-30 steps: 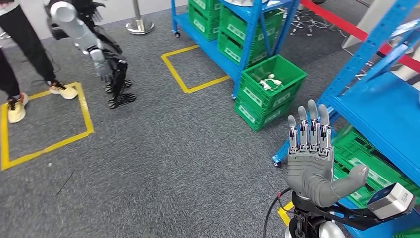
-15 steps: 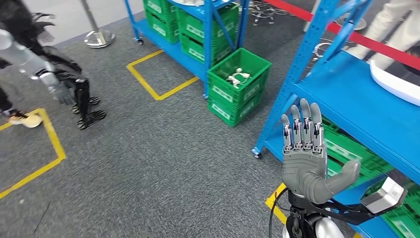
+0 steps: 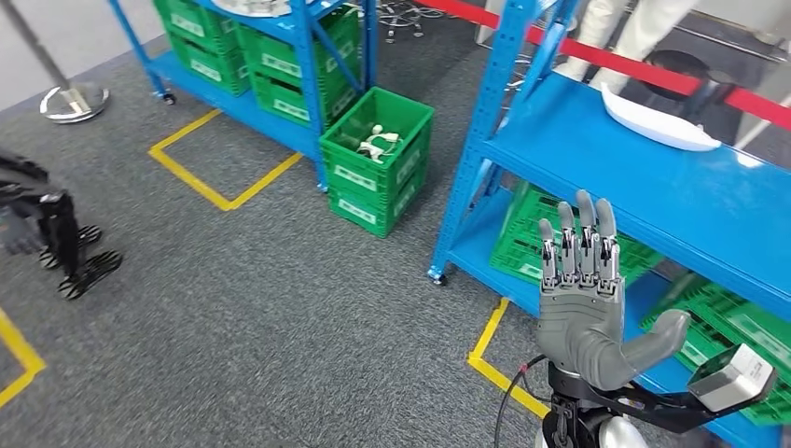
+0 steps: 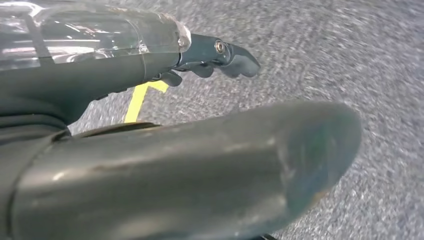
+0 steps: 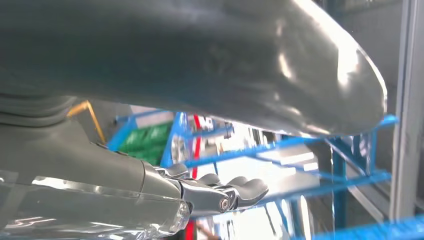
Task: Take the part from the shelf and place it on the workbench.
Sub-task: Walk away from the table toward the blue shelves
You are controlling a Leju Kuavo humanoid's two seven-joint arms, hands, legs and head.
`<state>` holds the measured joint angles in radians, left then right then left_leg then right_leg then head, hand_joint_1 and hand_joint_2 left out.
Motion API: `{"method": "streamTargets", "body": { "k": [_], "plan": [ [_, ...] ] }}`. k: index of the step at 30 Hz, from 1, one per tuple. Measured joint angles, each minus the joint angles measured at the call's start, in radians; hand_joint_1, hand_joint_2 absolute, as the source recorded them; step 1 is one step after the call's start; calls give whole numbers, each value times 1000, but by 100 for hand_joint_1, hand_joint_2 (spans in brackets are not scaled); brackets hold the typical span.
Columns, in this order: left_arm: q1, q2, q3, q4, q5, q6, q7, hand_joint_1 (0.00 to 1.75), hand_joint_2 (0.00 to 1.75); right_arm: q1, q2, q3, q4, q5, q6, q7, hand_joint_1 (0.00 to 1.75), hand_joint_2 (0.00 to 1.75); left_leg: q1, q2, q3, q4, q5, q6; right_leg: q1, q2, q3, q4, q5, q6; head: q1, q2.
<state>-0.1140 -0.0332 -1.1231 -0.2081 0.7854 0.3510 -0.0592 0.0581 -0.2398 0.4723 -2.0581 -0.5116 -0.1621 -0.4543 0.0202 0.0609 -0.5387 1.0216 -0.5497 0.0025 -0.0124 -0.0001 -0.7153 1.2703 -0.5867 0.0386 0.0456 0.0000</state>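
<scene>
Swinging right, the camera now shows the blue shelf (image 3: 653,177) filling the upper right, grey floor (image 3: 280,317) open at left. Right hand (image 3: 583,299) stands raised at lower right, fingers straight and apart, empty. White part (image 3: 658,121) lies on the shelf, above the hand, well apart. Crate (image 3: 373,168) labels unreadable. Left hand (image 4: 215,55) over carpet, grasp unclear.

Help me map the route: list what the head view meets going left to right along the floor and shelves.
Silver stanchion base → yellow floor marking → green crate with white parts → right hand → white part on the blue shelf.
</scene>
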Motion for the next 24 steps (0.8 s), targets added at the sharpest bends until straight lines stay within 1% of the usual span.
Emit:
{"method": "streamTargets", "body": {
  "k": [1,2,3,4,5,6,7,8,9,10,11,12,13,14,15,16,17,18,19,20,21,22,23,24],
  "plan": [
    [-2,-1,0,0,0,0,0,0,0,2,0,0,0,0,0,0,0,0,-1,13,8,0,-6,-2,0,-6,23,-51,40,-3,2,0],
    [-3,-2,0,0,0,0,0,0,0,4,0,0,0,0,0,0,0,0,-1,23,16,-1,-12,-4,3,-19,55,-118,76,-9,4,0],
    [-6,-4,0,0,-1,0,0,0,0,5,0,0,0,0,0,0,0,0,-2,31,22,-3,-17,-8,7,-34,86,-177,98,-16,5,0],
    [-8,-5,0,-1,-1,0,0,0,0,6,0,0,0,0,0,0,0,0,-4,36,26,-4,-21,-12,12,-48,107,-220,107,-23,6,0],
    [-9,-7,0,-1,-1,0,0,0,0,7,0,-1,0,-1,0,0,0,0,-5,42,29,-6,-23,-16,17,-58,117,-238,103,-30,6,0],
    [-11,-8,0,-1,-1,0,0,0,0,9,0,-1,0,-1,0,0,0,0,-6,48,32,-9,-25,-21,21,-58,119,-243,97,-35,5,0],
    [-11,-9,0,-1,-1,-1,0,0,0,10,0,-1,-1,-1,0,0,0,0,-7,53,36,-12,-27,-27,21,-52,121,-250,97,-41,6,0],
    [-13,-10,0,-1,-1,-1,0,0,0,12,1,-1,-1,-1,0,0,0,0,-6,38,40,-11,-32,-32,19,-45,126,-256,98,-45,4,0],
    [-14,-10,0,-1,-1,-1,0,0,0,12,1,-2,-2,-1,0,-1,0,0,-4,10,37,1,-42,-37,16,-38,131,-263,99,-50,3,0],
    [-14,-11,0,-1,-1,-2,0,0,0,10,1,-2,-3,0,0,-1,0,0,-3,-25,22,36,-60,-40,13,-31,138,-270,100,-55,-1,0],
    [-13,-10,0,-1,-1,-3,0,0,0,8,2,-2,-3,0,1,-1,0,0,-1,-59,-9,93,-85,-42,11,-23,142,-273,99,-60,-6,0],
    [-11,-10,0,-1,-1,-4,0,0,0,6,2,-2,-2,0,1,-1,0,0,-1,-73,-50,162,-111,-43,11,-13,144,-274,97,-64,-12,0],
    [-9,-9,0,0,-1,-4,0,0,0,6,2,-2,-2,0,1,-1,0,0,-2,-73,-91,225,-128,-45,13,0,146,-273,95,-67,-17,0],
    [-7,-8,0,0,-1,-4,0,0,0,7,2,-1,-1,0,1,-1,0,0,-2,-69,-122,261,-127,-46,14,14,149,-273,92,-68,-21,0],
    [-6,-8,0,0,-1,-4,1,0,0,8,2,-1,-1,0,1,-1,0,0,-2,-68,-134,259,-102,-45,15,29,154,-272,89,-68,-24,0],
    [-5,-8,0,0,-1,-5,1,0,0,8,2,-1,0,0,1,-1,0,0,-2,-71,-127,221,-60,-43,15,44,160,-271,85,-66,-28,0],
    [-5,-8,0,0,-1,-5,1,0,0,8,2,-1,0,0,1,-1,0,0,-1,-90,-108,158,-12,-39,14,59,166,-269,80,-63,-33,0],
    [-5,-7,0,0,-1,-5,1,0,0,7,2,-1,0,0,1,-1,0,0,1,-122,-86,101,23,-34,14,72,171,-266,74,-59,-37,0],
    [-5,-7,0,0,-1,-5,1,0,0,7,2,-1,0,0,1,-1,0,0,3,-148,-66,53,39,-30,13,85,171,-262,69,-54,-39,0],
    [-5,-7,0,0,-1,-5,2,0,0,6,2,-1,0,0,1,-1,0,0,3,-169,-53,26,42,-26,9,97,170,-260,65,-47,-41,0],
    [-5,-6,0,0,-1,-5,2,0,0,6,2,-1,0,0,2,-1,0,0,2,-171,-46,19,34,-22,6,110,167,-261,65,-40,-41,0],
    [-5,-6,0,0,-1,-5,2,0,0,5,2,-1,0,0,2,0,0,0,0,-157,-39,10,31,-18,2,124,164,-263,66,-33,-42,0],
    [-5,-6,0,0,0,-6,2,0,0,6,3,-1,0,1,2,0,0,0,0,-142,-34,5,32,-13,1,125,163,-263,65,-27,-42,0],
    [-5,-6,0,0,0,-6,2,0,0,5,3,0,0,2,3,0,0,0,2,-124,-27,-2,31,-8,3,109,158,-254,59,-21,-39,0]
  ]
}}
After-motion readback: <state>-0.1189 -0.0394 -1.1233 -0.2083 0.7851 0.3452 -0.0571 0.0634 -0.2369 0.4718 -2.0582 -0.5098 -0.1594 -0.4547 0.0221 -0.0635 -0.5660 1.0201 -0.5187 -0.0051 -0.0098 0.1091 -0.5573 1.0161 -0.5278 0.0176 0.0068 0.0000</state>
